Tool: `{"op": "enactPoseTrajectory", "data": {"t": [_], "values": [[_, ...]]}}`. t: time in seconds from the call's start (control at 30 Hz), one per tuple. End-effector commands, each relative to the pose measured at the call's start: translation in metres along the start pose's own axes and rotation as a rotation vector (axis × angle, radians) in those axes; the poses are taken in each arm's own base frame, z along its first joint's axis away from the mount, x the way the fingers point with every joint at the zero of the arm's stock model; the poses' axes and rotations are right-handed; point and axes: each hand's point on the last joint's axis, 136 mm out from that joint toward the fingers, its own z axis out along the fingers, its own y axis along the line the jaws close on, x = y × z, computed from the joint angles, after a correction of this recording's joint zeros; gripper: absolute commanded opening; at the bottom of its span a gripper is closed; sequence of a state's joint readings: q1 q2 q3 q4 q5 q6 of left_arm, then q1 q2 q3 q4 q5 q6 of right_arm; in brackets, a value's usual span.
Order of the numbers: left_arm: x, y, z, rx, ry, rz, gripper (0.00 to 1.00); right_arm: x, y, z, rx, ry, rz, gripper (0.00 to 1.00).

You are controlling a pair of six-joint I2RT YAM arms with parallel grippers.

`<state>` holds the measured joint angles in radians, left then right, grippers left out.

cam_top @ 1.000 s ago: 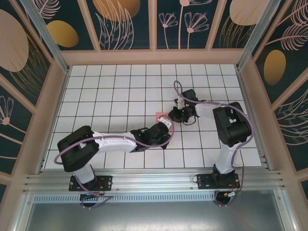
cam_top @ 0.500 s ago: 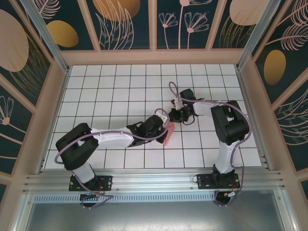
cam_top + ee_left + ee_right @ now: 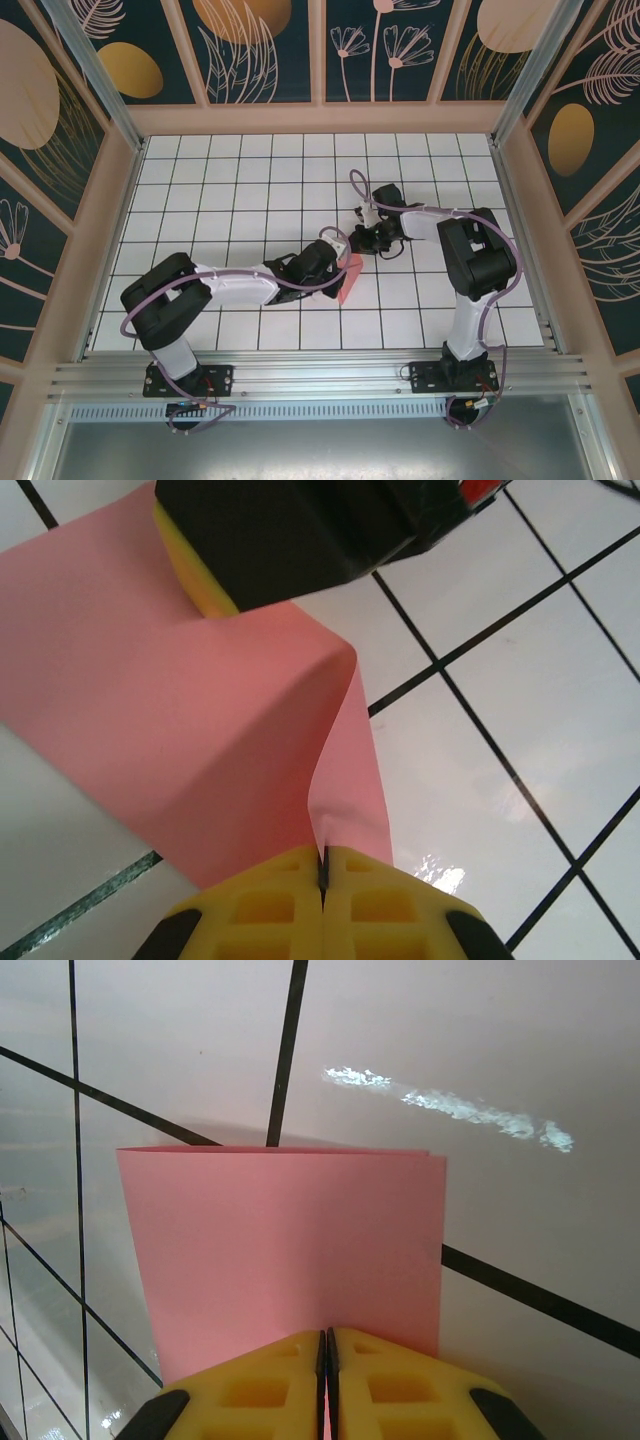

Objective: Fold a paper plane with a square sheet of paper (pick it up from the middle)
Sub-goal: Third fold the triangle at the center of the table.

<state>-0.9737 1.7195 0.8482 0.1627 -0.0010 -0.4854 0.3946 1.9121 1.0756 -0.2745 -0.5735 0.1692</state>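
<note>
The square sheet of paper (image 3: pixel 347 279) is salmon pink and hangs bent between both grippers over the middle of the table. My left gripper (image 3: pixel 343 262) is shut on one edge of it; in the left wrist view the paper (image 3: pixel 200 710) puckers into the closed yellow fingertips (image 3: pixel 322 868). My right gripper (image 3: pixel 358 240) is slightly open at the far part of the sheet. In the right wrist view the paper (image 3: pixel 290 1240) lies doubled over, a straight fold at its far edge, running into the slightly open gripper (image 3: pixel 325 1352). The right gripper's black body (image 3: pixel 290 530) shows beyond the paper.
The white gridded table (image 3: pixel 240 190) stretches to the left and back. Patterned walls with a pale frame (image 3: pixel 320 118) enclose it on three sides. A metal rail (image 3: pixel 320 375) carries both arm bases at the near edge.
The left gripper has moved slightly left with the paper, so a larger pink flap now shows below it. The right gripper has shifted slightly left, still slightly open.
</note>
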Motion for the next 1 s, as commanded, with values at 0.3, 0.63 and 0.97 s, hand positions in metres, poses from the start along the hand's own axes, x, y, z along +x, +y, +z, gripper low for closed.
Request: {"op": "enactPoseTrajectory", "data": {"t": [0.3,0.63,0.97], "values": [[0.003,0.013,0.01,-0.024,-0.013,-0.019,0.0,0.012,0.001,0.008,0.004,0.044,0.009,0.13],[-0.001,0.021,0.007,-0.033,-0.014,-0.01,0.0,0.015,-0.005,0.009,0.031,0.057,-0.001,0.12],[0.006,0.025,0.012,-0.041,0.012,-0.018,0.0,0.015,-0.005,0.009,0.035,0.057,0.001,0.12]]}}
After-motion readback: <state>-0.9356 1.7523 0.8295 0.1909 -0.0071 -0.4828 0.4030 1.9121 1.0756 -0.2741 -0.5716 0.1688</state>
